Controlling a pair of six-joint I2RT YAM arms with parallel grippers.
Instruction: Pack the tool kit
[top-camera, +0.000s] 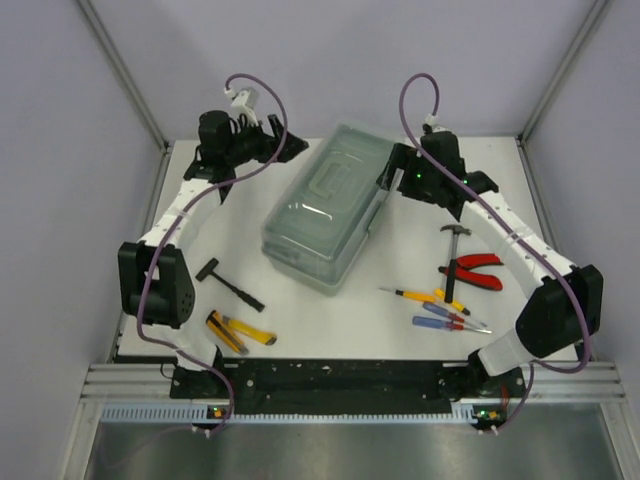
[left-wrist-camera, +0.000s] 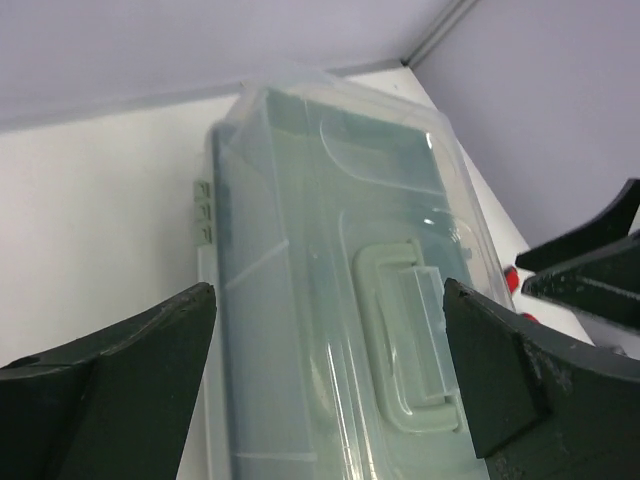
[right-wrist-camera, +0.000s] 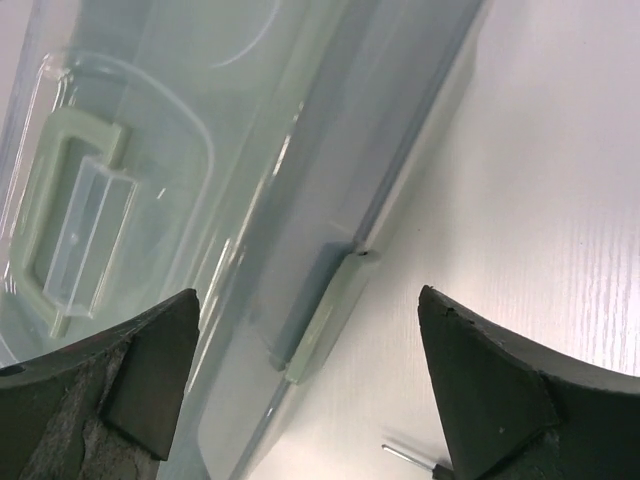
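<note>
The closed toolbox (top-camera: 325, 205) is seen mid-frame on the table (top-camera: 400, 265), flanked at its upper end by the left jaws and right jaws, both spread apart. Its plastic is judged stiff, light and slippery; the lid handle (left-wrist-camera: 410, 335) or side tab (right-wrist-camera: 325, 310) is best gripped.

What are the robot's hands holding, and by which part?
Nothing. The left gripper and the right gripper are both open, near the closed toolbox but not gripping it.
</note>
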